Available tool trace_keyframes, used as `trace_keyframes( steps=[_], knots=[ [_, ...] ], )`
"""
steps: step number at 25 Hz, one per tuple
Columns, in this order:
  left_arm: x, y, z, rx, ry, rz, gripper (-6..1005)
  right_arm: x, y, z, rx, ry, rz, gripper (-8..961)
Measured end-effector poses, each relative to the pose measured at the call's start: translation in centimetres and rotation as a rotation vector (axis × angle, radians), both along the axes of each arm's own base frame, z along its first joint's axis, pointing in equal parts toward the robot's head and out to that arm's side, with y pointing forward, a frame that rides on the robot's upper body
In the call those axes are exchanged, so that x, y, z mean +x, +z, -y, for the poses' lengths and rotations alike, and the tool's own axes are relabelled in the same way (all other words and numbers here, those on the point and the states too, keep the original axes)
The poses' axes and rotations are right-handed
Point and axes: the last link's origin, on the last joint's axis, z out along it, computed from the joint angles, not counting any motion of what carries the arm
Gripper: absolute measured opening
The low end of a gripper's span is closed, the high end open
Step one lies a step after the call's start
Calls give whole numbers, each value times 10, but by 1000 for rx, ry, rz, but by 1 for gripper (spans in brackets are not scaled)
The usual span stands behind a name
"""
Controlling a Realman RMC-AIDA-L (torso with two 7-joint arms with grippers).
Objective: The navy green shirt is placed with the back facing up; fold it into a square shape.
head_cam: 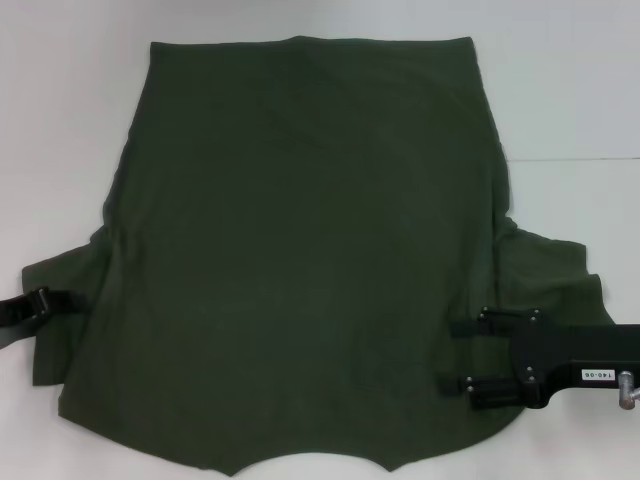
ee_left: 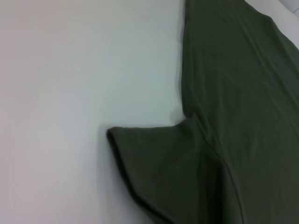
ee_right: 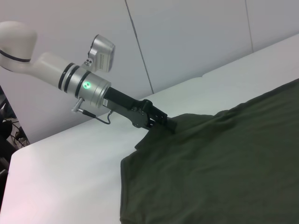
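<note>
The navy green shirt [head_cam: 300, 250] lies spread flat on the white table, plain side up, with its hem at the far side and its neck opening at the near edge. My left gripper [head_cam: 44, 298] is at the edge of the shirt's left sleeve. In the right wrist view, the left gripper [ee_right: 170, 127] is slightly open at that sleeve, and the cloth rises slightly toward it. My right gripper [head_cam: 450, 354] is over the shirt just inside the right sleeve, open, with its two fingers pointing toward the shirt's middle. The left wrist view shows the shirt [ee_left: 243, 93] and its flat left sleeve.
White table [head_cam: 60, 100] shows around the shirt on the left, far and right sides, with a seam [head_cam: 575, 158] at the right. A pale wall [ee_right: 196, 37] stands behind the table's left edge.
</note>
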Motion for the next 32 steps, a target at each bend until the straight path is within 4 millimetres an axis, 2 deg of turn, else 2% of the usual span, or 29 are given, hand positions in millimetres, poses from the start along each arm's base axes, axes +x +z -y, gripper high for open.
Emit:
trace_keyframes(
  steps=[8,19,22,24,25,32],
  knots=[
    [3,-1,-4,-20,-27,-33,432,0,1,-1,3,-2,1,927],
    [2,4,-5,-9,-17,-32,57,0,1,-3,8,-4,6,927],
    [0,16,-8,9,-10,-59,41,0,1,-3,9,-4,7,927],
    [0,16,-8,9,-10,-59,30,0,1,-3,8,-3,7,928],
    [-2,38,-14,32,-3,-116,24,0,1,-3,8,-3,7,928],
    [3,71,-30,52,-18,-216,21,1,1,-2,8,-7,7,928]
  ],
)
